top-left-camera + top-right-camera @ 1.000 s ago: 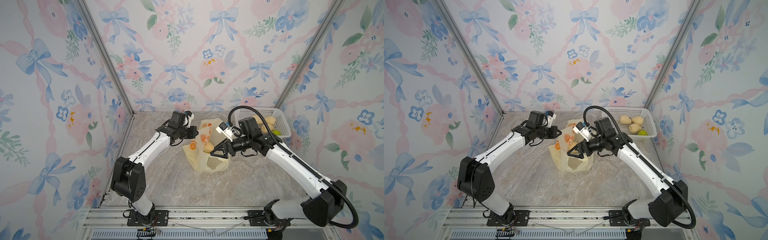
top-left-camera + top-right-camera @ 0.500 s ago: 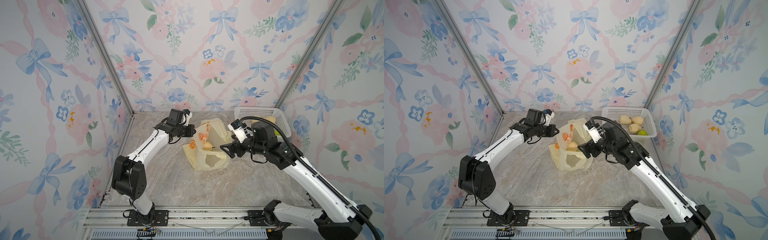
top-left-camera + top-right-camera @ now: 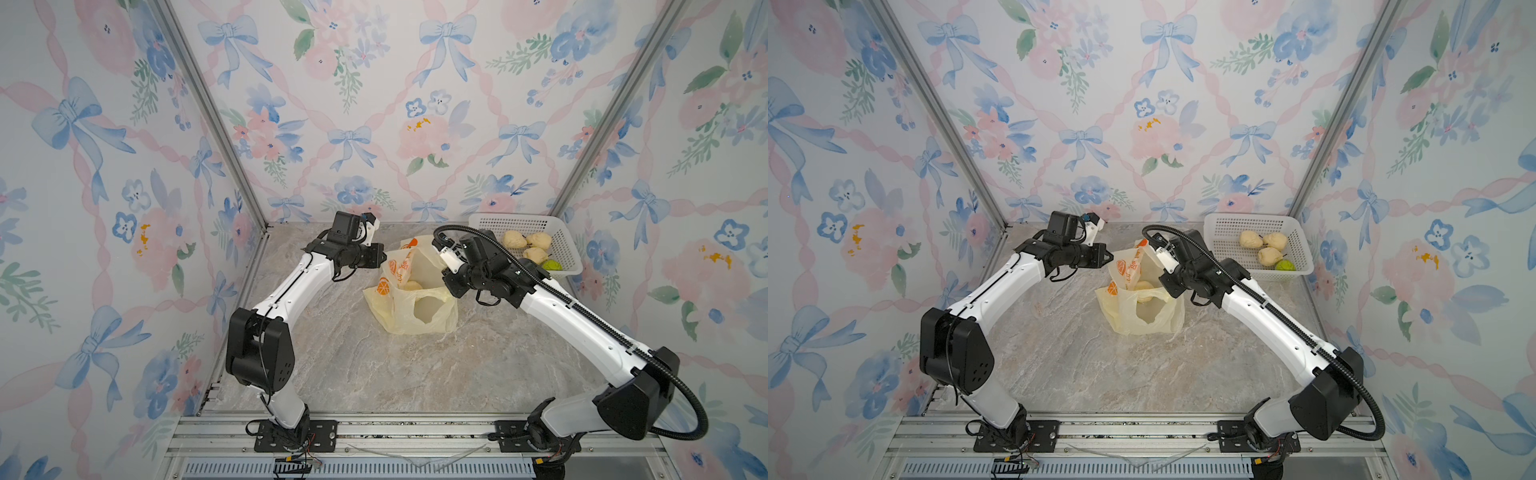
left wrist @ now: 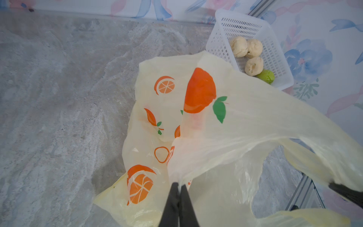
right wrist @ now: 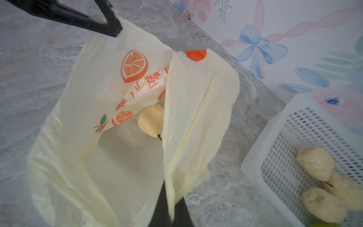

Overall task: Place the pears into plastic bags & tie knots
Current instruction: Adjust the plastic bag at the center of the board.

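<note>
Scene: two white robot arms reach over a marble table (image 3: 374, 365) in a booth with floral walls.
Bag: a thin pale-yellow bag (image 3: 419, 320) printed with orange fruit sits mid-table between the arms. Its mouth is stretched open and faces upward.
Left gripper: the left gripper (image 4: 178, 185) has its black fingers pressed together on the bag's rim, on the side away from the basket. The film bunches at the tips.
Right gripper: the right gripper (image 5: 170, 198) is clamped on the opposite rim, on the basket side. A long fold of film runs up from between its fingers.
Handle: a slack handle (image 4: 306, 159) runs to the right gripper and is not tied.
Pear in bag: one cream pear (image 5: 150, 121) lies on the bag's floor. Its dark stem shows, and it is partly under the printed fold.
Basket: a white perforated basket (image 3: 515, 218) stands in the far right corner, near the bag but apart from it.
Pears in basket: three cream pears (image 3: 535, 254) sit clustered and touching. A green pear (image 3: 551, 265) is just beside them, against the basket's near wall.
</note>
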`<state>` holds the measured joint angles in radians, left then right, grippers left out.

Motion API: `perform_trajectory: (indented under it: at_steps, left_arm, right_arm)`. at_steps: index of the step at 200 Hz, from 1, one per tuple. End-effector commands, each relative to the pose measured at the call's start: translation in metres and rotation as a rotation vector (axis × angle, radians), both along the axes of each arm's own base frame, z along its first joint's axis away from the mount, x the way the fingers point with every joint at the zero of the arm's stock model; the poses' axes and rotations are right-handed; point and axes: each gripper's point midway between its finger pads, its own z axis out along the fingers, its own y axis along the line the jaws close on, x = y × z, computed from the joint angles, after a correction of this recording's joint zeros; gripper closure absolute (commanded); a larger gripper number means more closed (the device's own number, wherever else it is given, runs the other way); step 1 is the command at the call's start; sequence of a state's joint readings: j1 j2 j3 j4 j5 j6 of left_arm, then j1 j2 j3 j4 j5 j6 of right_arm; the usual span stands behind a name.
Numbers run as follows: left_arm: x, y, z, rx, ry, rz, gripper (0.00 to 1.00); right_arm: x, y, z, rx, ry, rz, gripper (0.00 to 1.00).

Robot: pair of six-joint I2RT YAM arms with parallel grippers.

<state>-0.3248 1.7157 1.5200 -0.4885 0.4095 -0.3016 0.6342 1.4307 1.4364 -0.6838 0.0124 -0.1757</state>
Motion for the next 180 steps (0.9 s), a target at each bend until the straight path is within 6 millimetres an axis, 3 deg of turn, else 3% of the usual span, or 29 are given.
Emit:
perform_trajectory:
  at_steps: [1,20,35,65,91,133,163,180]
  left_arm:
    - [0.026,0.001,0.014,0.010,-0.053,-0.020,1.00]
    - [0.046,-0.001,0.025,0.002,-0.074,-0.029,1.00]
    - [0.059,-0.003,0.038,-0.006,-0.101,-0.027,0.94]
    - [0.065,0.022,0.085,0.025,-0.205,0.062,0.57]
    - [0.037,0.048,0.121,0.069,-0.277,0.116,0.35]
    - [-0.023,0.082,0.132,0.151,-0.289,0.193,0.20]
    - [-0.056,0.115,0.112,0.240,-0.251,0.307,0.15]
    - [-0.072,0.104,0.089,0.180,-0.173,0.267,0.14]
  right_arm:
    - [-0.041,0.019,0.043,0.243,0.128,0.055,1.00]
    - [-0.043,0.032,0.077,0.409,0.136,0.037,1.00]
    - [-0.035,0.040,0.100,0.529,0.125,0.003,1.00]
    - [-0.011,0.043,0.104,0.605,0.152,-0.108,1.00]
    - [0.008,0.040,0.106,0.696,0.175,-0.182,1.00]
    - [0.024,0.041,0.101,0.737,0.216,-0.209,1.00]
    - [0.028,0.043,0.101,0.740,0.234,-0.203,1.00]
    - [0.030,0.043,0.104,0.743,0.234,-0.199,1.00]
